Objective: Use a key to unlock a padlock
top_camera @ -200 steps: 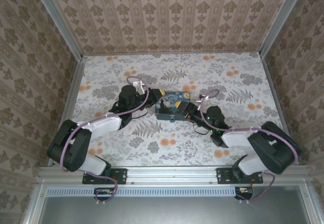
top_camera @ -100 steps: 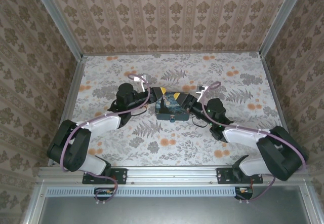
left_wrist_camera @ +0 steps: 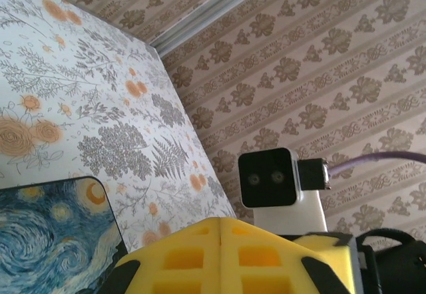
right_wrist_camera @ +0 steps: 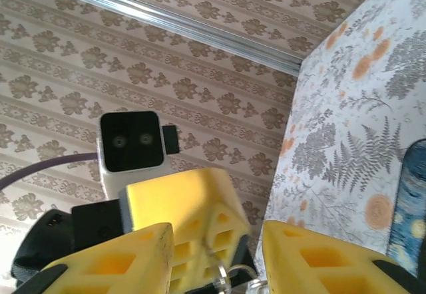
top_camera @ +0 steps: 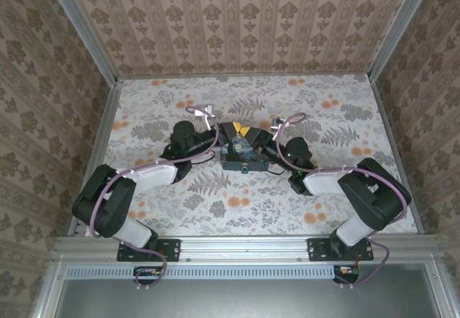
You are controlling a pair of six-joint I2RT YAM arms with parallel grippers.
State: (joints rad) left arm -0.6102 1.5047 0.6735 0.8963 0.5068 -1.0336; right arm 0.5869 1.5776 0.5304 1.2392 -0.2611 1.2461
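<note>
My left gripper [top_camera: 228, 129] hovers over the back edge of the blue-and-yellow night-sky box [top_camera: 243, 154], its yellow fingers [left_wrist_camera: 200, 254] pressed together. In the right wrist view a thin metal piece with small rings [right_wrist_camera: 231, 277], seemingly the key, hangs from those fingertips [right_wrist_camera: 200, 221]. My right gripper [top_camera: 256, 137] faces the left one. It is open, with one finger [right_wrist_camera: 113, 261] on each side of the rings and nothing touching them. A tiny bluish glint on the box's near face looks like the padlock [top_camera: 246, 166]. The box corner also shows in both wrist views [left_wrist_camera: 53, 241] [right_wrist_camera: 414, 194].
The box lies mid-table on a floral-print floor [top_camera: 237, 203]. Patterned walls [top_camera: 237, 23] with metal rails close in the back and both sides. Both forearms reach in from the near edge towards the box. There is free floor at the back and near the front edge.
My right gripper swung back and left, up to the left gripper above the box, and its jaws narrowed. The left gripper shifted slightly back and right and stayed shut.
</note>
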